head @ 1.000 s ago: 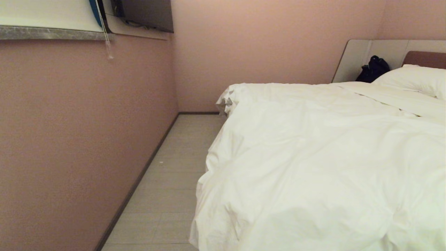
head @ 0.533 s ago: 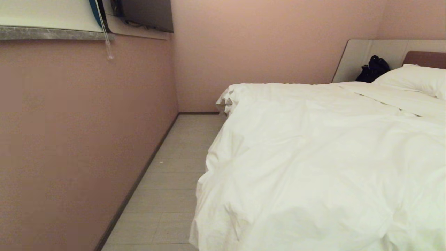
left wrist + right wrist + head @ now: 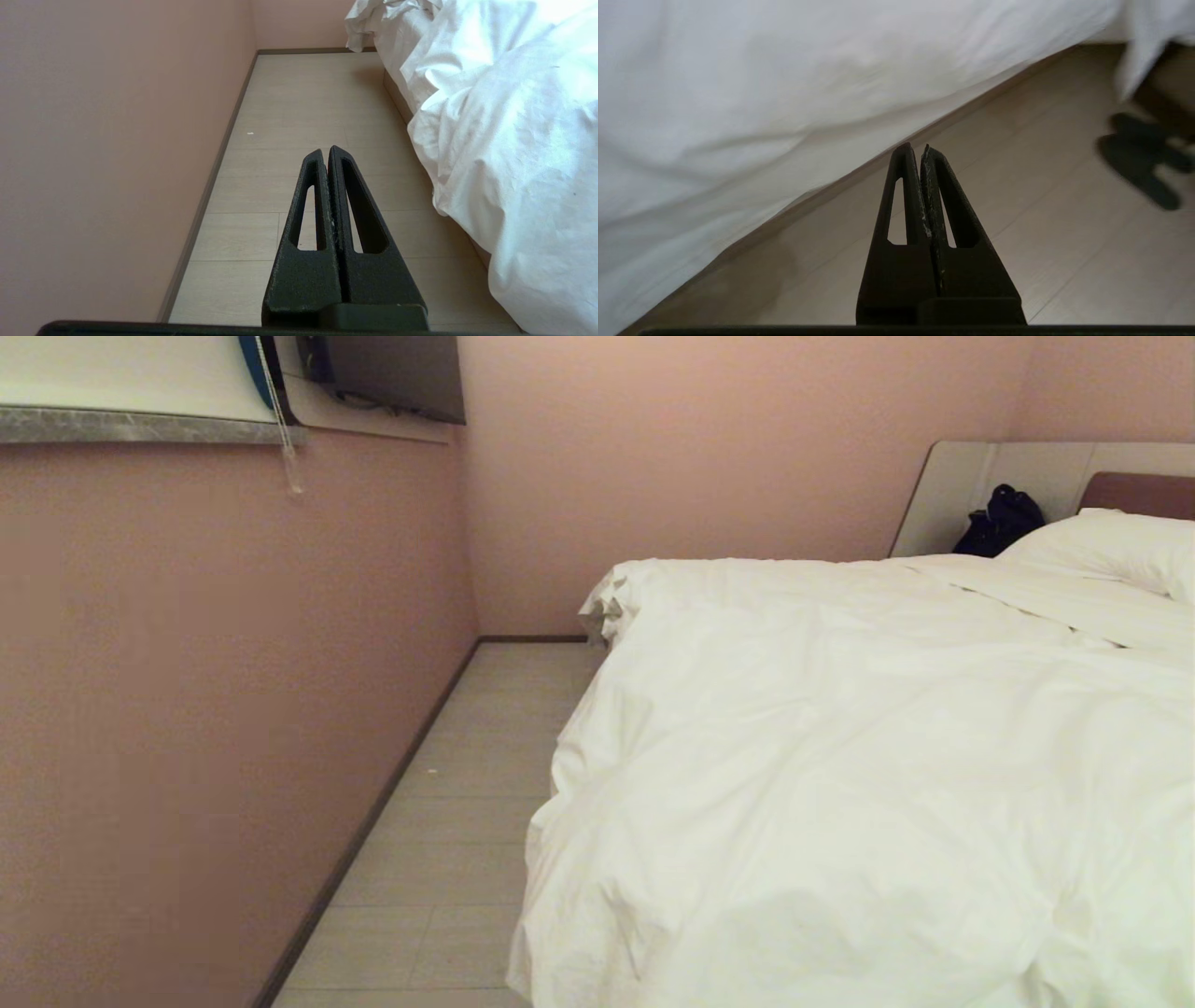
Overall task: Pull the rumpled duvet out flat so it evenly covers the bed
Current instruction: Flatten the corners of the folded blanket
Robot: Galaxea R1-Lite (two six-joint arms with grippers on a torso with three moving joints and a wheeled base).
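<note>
While the duvet [image 3: 840,784] lies rumpled, both the left gripper [image 3: 325,150] and right gripper [image 3: 915,148] hang closed, empty

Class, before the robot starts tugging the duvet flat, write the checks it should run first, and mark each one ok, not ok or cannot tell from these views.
1. Left gripper empty and shut above the floor: ok.
2. Right gripper empty and shut, beside the duvet's hanging edge: ok.
3. A gripper open to take fabric: not ok.
4. Duvet lying flat: not ok, wrinkled, bunched at the far corner.
5. Pillow free of the duvet: ok.
6. Far side of the bed evenly covered: cannot tell.
</note>
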